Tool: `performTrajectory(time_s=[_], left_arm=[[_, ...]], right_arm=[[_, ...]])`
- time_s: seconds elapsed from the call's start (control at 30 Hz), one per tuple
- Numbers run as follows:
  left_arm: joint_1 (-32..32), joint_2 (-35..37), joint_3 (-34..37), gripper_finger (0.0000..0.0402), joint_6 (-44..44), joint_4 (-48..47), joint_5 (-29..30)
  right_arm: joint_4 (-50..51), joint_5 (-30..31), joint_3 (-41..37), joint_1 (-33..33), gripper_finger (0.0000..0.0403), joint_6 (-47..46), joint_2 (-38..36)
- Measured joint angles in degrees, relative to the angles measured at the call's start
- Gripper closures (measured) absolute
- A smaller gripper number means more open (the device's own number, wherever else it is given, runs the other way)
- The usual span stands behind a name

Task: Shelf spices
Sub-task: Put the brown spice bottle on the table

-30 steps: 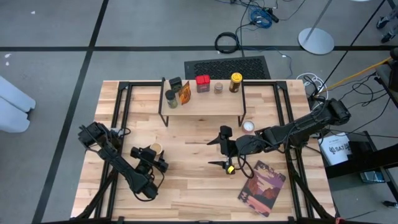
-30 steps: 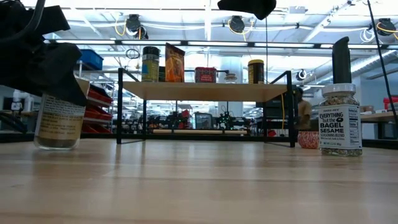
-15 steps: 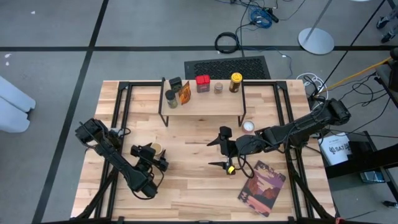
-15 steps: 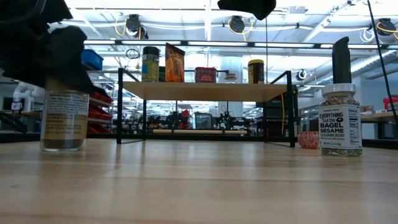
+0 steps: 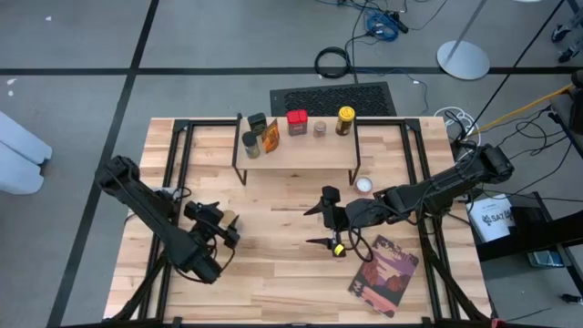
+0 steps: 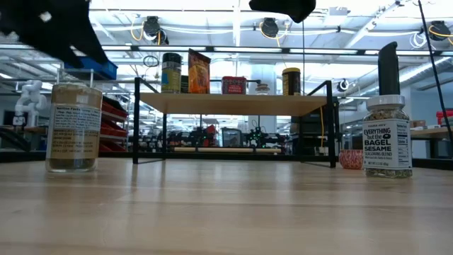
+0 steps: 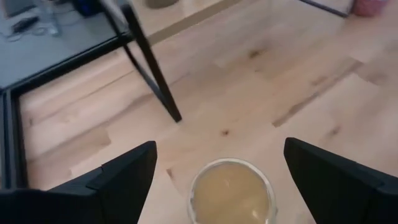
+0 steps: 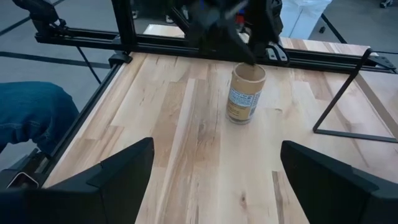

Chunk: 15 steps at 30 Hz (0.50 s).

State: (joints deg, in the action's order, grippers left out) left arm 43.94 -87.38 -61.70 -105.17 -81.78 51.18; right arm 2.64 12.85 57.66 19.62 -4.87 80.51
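The left gripper hung spread above the tan-topped jar; descending off-centre, a finger could have tipped it over

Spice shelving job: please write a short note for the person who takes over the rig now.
Left gripper: open, raised just above the tan-topped jar, not holding it.
Right gripper: open, empty, at mid-table beside the bagel sesame jar.
Shelf: six spices on top, among them the red tin and the yellow-topped jar.
On the table: the tan-topped jar on the left, the bagel sesame jar by the right gripper, a white-topped jar near the shelf's right leg.
Done: six shelved.
Left: three jars to shelve. The book stays.
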Motion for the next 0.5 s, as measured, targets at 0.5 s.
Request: performTrajectory(time_s=[0.5], left_arm=[[-8.0,19.4,-10.2,0.004,58.5,4.3,-30.0]], right_arm=[[0.0,-2.6,0.0,0.0,0.0065,0.0,0.0]])
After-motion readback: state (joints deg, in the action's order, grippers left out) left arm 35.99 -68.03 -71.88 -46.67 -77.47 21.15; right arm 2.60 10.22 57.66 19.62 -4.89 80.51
